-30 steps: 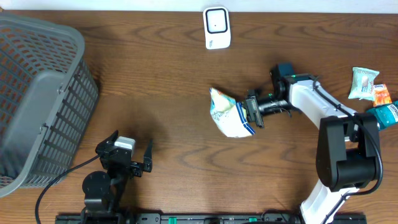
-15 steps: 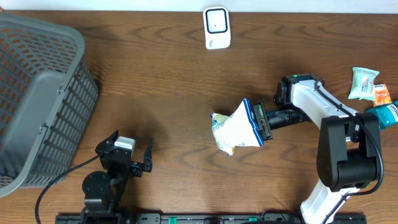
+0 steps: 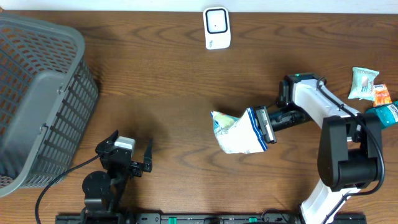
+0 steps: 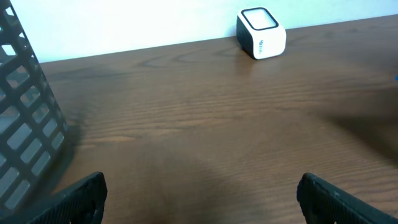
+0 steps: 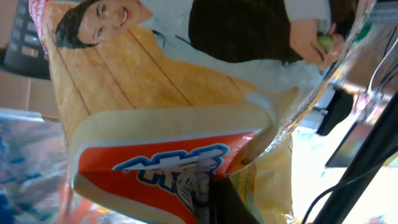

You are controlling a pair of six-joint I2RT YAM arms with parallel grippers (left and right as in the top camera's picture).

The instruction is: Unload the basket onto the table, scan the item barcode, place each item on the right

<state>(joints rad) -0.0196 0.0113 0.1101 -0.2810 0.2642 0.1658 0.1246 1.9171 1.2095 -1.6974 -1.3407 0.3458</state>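
Observation:
The item is a white and blue snack bag [image 3: 236, 132], held just over the middle of the table. My right gripper [image 3: 263, 125] is shut on the bag's right end. In the right wrist view the bag [image 5: 161, 93] fills the frame, showing a smiling face and an orange label. One dark finger [image 5: 229, 200] presses against its lower edge. No barcode shows. The white scanner [image 3: 217, 28] stands at the table's far edge, also in the left wrist view as the scanner [image 4: 261, 32]. My left gripper [image 3: 127, 159] rests open near the front left, nothing between its fingertips [image 4: 84, 198].
A grey mesh basket [image 3: 37, 93] fills the left side, its wall [image 4: 25, 124] close to my left gripper. Other snack packets [image 3: 364, 82] and a teal packet [image 3: 388, 115] lie at the right edge beyond the right arm's forearm.
The right gripper has drawn back to the right and turned the bag; the bag now sits higher and nearer the front than a second ago. The left arm has not moved.

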